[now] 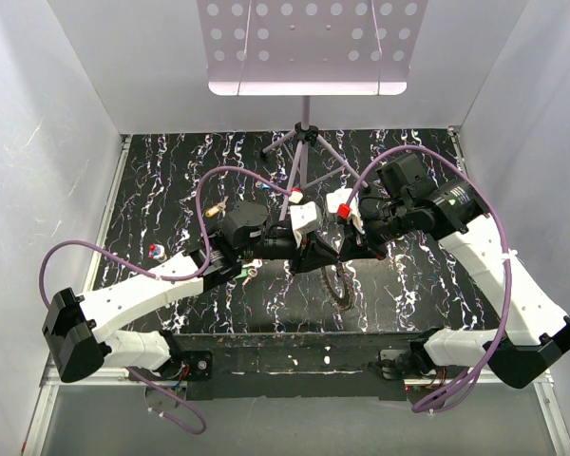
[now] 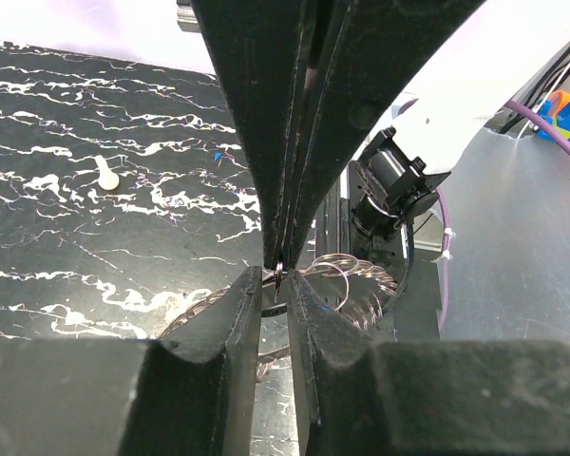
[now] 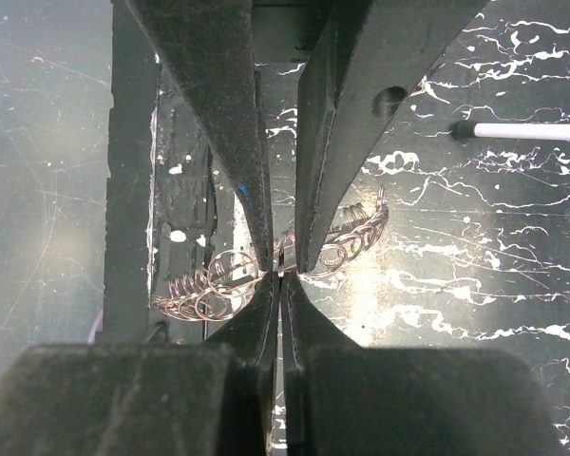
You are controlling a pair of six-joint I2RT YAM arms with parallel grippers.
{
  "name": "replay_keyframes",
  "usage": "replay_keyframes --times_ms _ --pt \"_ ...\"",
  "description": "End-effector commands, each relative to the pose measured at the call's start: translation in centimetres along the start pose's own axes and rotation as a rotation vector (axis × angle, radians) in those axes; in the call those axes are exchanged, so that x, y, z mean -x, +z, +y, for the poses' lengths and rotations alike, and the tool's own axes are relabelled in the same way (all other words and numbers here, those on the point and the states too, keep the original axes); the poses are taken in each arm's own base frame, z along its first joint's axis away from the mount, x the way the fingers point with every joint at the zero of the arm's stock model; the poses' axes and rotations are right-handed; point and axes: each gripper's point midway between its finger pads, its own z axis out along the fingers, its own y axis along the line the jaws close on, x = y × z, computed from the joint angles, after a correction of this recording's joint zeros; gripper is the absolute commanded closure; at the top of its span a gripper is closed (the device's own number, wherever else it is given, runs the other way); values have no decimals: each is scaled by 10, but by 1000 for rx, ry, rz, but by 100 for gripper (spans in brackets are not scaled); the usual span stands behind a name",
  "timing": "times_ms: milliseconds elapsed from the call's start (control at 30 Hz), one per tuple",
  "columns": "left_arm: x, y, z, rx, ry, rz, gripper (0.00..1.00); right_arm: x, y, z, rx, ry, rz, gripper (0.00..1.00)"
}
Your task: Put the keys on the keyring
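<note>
The keyring is a silvery coiled ring that hangs well above the black marbled table, below where the two arms meet. My right gripper is shut on a thin wire loop of the keyring. Facing it tip to tip, my left gripper has its jaws a narrow gap apart around another small loop, with the keyring's coils behind. In the top view the left gripper and right gripper nearly touch. Loose keys lie to the left: a green-headed one, a red-and-blue one and a brass one.
A music stand's tripod stands at the back centre under its perforated shelf. One leg reaches toward the grippers. White walls close in the left, right and back. A black bar runs along the near edge.
</note>
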Motion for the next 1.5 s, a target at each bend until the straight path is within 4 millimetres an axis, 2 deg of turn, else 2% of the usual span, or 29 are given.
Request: replay_keyframes --times_ms 0,300,400,500,633,700,733,767,833,867,933,967,1067,1133,1300,1467 --pt "10 -3 -3 -3 17 -8 83 25 -9 -2 -23 -45 -84 99" --pt "10 -3 -2 3 20 -11 84 25 -10 -1 -22 -33 -89 99" --pt "11 -3 -3 -2 19 -20 87 25 -9 -1 -18 -26 -90 99" --pt "13 -2 -5 -16 23 -23 100 26 -8 0 -12 -22 -96 99" --pt "14 -4 -7 -18 28 -36 100 27 -8 1 -4 -14 -103 99" --pt "22 -9 -6 -8 32 -81 100 27 -8 3 2 -10 -111 99" --pt "25 -14 -6 2 28 -107 100 29 -8 4 5 -4 -124 95" --pt "31 -19 -3 16 18 -146 100 31 -9 4 6 11 -136 78" --pt "40 -32 -1 30 2 -227 100 38 -15 5 21 47 -183 61" --pt "46 -38 -2 35 -6 -276 100 44 -19 6 37 63 -225 57" --pt "55 -50 -2 50 -24 -377 100 56 -28 10 70 78 -304 55" --pt "51 -53 -1 55 -43 -409 100 61 -32 13 85 68 -340 55" --pt "69 -68 -8 40 -60 -577 100 70 -35 22 112 18 -430 55" --pt "78 -78 -12 21 -74 -680 100 72 -30 20 108 18 -483 55" --pt "96 -95 -18 -52 -131 -874 100 93 -35 15 106 42 -595 52" --pt "108 -98 -20 -112 -170 -944 100 100 -37 10 108 64 -611 52"
